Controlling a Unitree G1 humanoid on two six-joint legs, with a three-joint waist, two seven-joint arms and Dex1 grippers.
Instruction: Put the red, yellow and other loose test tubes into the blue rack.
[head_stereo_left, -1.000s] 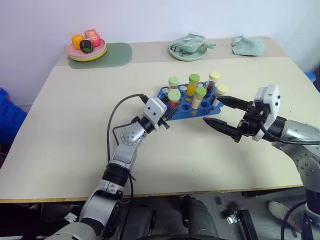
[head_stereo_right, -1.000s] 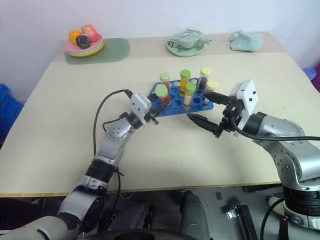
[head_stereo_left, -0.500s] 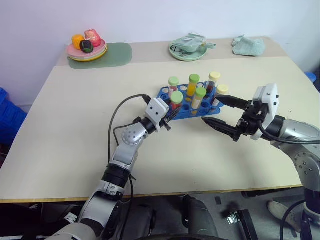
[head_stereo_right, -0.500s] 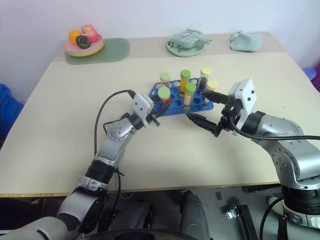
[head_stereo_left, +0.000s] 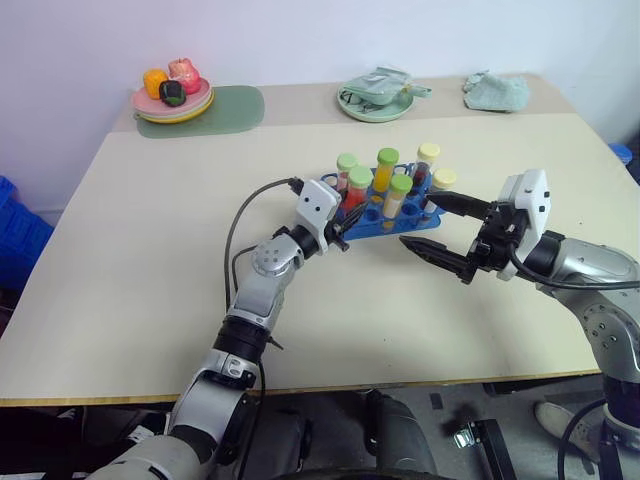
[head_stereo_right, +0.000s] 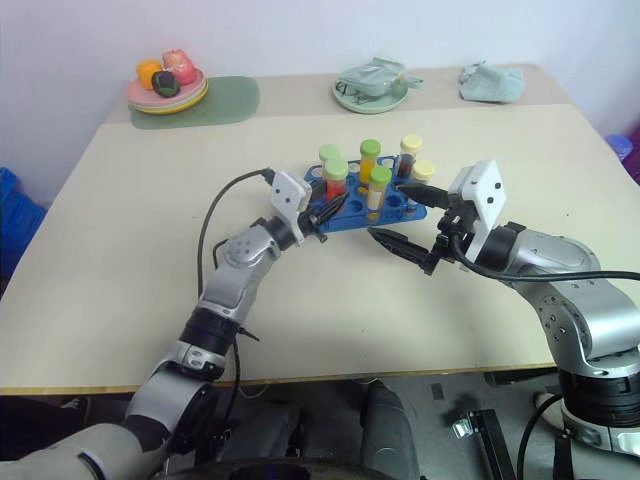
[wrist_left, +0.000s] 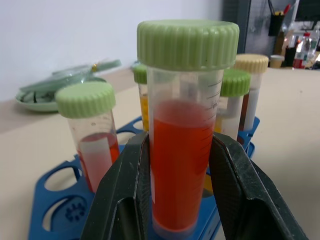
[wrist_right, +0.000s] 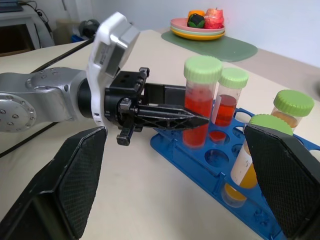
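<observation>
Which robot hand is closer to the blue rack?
Left. The left gripper is at the rack, holding a red tube over it. The right gripper waits open just beside the rack's near right end.

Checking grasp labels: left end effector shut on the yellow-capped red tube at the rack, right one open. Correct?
Not quite: the tube in the left end effector has a green cap, not yellow, as the left wrist view shows. The rest holds: it is shut on the red tube at the rack, and the right end effector is open.
</observation>
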